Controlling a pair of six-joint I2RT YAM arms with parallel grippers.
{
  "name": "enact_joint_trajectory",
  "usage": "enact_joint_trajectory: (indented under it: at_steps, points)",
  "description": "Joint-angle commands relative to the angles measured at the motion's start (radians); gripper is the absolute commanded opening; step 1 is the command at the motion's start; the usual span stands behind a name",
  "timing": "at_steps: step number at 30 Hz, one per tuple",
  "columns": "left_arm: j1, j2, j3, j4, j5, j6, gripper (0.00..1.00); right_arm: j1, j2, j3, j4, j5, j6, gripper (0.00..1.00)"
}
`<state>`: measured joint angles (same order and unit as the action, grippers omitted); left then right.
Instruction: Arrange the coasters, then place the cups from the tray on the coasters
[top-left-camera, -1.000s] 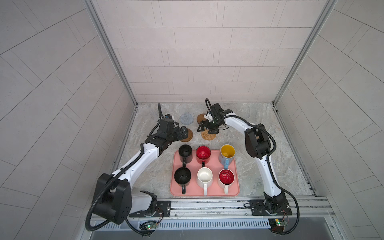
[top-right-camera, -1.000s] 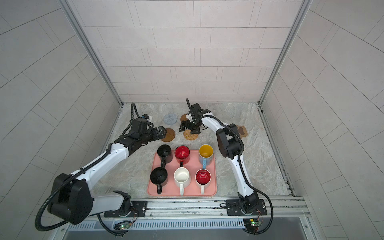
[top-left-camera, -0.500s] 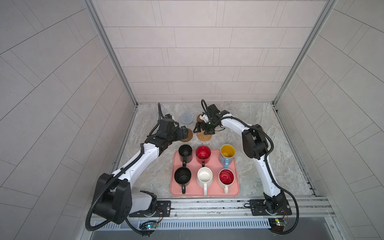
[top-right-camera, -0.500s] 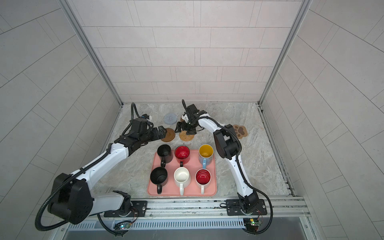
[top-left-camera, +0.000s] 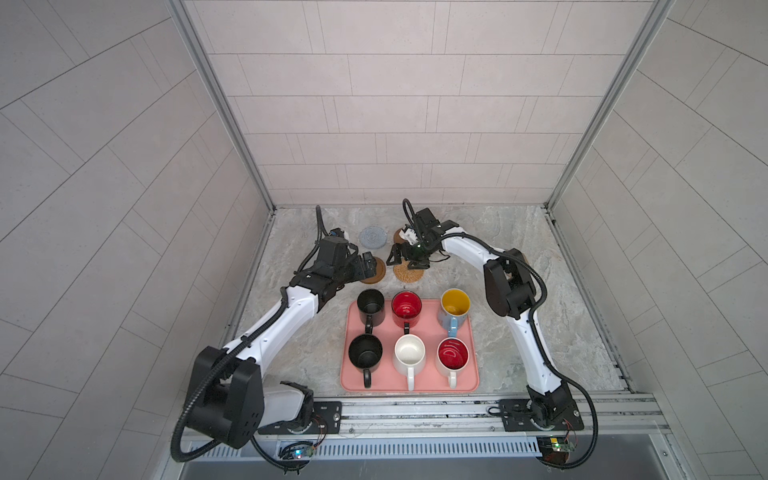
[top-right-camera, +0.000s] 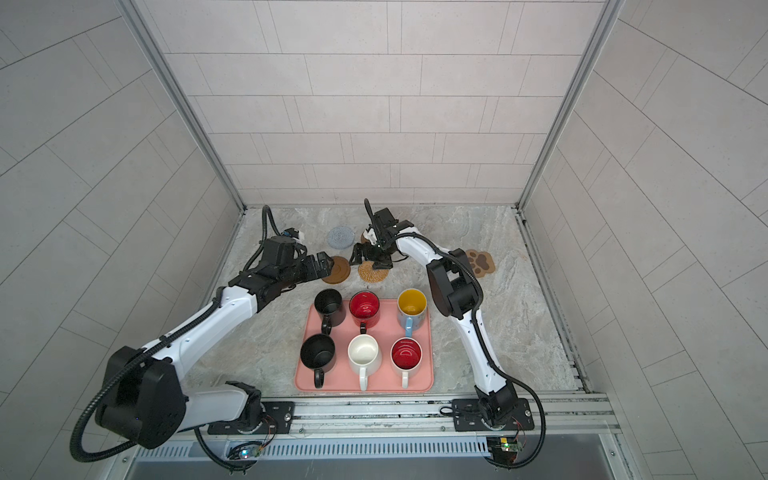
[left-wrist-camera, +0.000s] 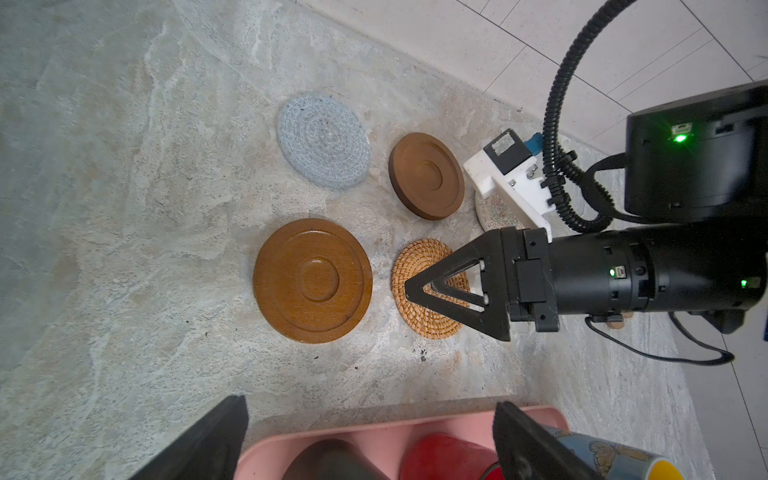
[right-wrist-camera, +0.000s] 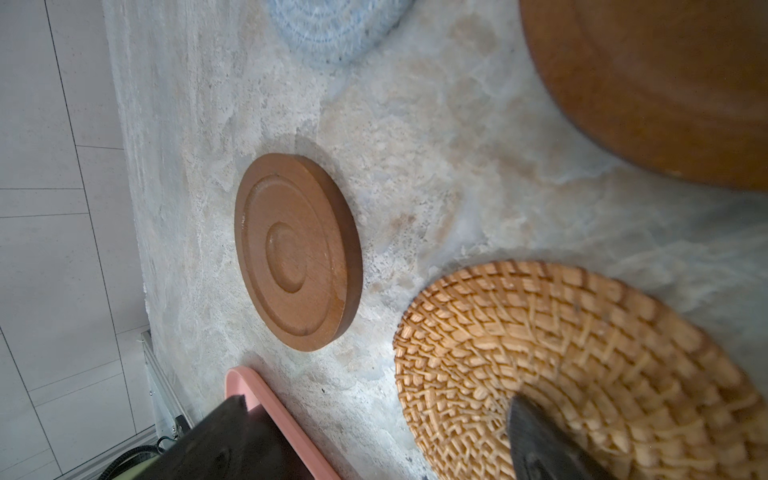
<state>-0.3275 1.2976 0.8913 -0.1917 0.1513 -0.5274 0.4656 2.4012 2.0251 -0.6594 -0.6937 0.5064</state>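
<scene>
The salmon tray (top-left-camera: 468, 376) holds several cups: two black (top-left-camera: 370, 301), a red one (top-left-camera: 406, 305), a white one (top-left-camera: 409, 351), a white one with red inside (top-left-camera: 453, 353) and a blue one with yellow inside (top-left-camera: 455, 303). Beyond it lie the coasters: grey-blue woven (left-wrist-camera: 323, 140), two brown discs (left-wrist-camera: 312, 280) (left-wrist-camera: 426, 175), tan rattan (right-wrist-camera: 561, 353), a whitish one (left-wrist-camera: 494, 212) mostly hidden, and a paw (top-right-camera: 480, 262). My left gripper (top-left-camera: 368, 266) is open and empty by the near brown disc. My right gripper (top-right-camera: 370, 259) is open low over the rattan coaster, one fingertip (right-wrist-camera: 540, 444) over it.
Tiled walls close in the marble table (top-left-camera: 540, 316) on three sides. A metal rail (top-left-camera: 415, 409) with both arm bases runs along the front. The right forearm crosses above the back right of the coaster group.
My right gripper has moved left and toward the front, down over the rattan coaster, which has shifted slightly left. The left arm has not moved.
</scene>
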Motion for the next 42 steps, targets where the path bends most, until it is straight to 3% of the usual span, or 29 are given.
enact_joint_trajectory:
  at_steps: [1,30,42]
  points:
    - [0.004,-0.012,0.005,0.009,-0.009,-0.011,1.00,0.012,0.064,0.003,-0.057,0.020,0.005,0.99]
    - [0.003,-0.018,0.000,0.014,-0.012,-0.011,1.00,-0.003,-0.039,0.107,-0.120,0.028,-0.018,0.99]
    - [0.004,-0.019,0.002,0.014,-0.011,-0.014,1.00,-0.051,-0.202,0.015,-0.195,0.151,-0.118,0.99]
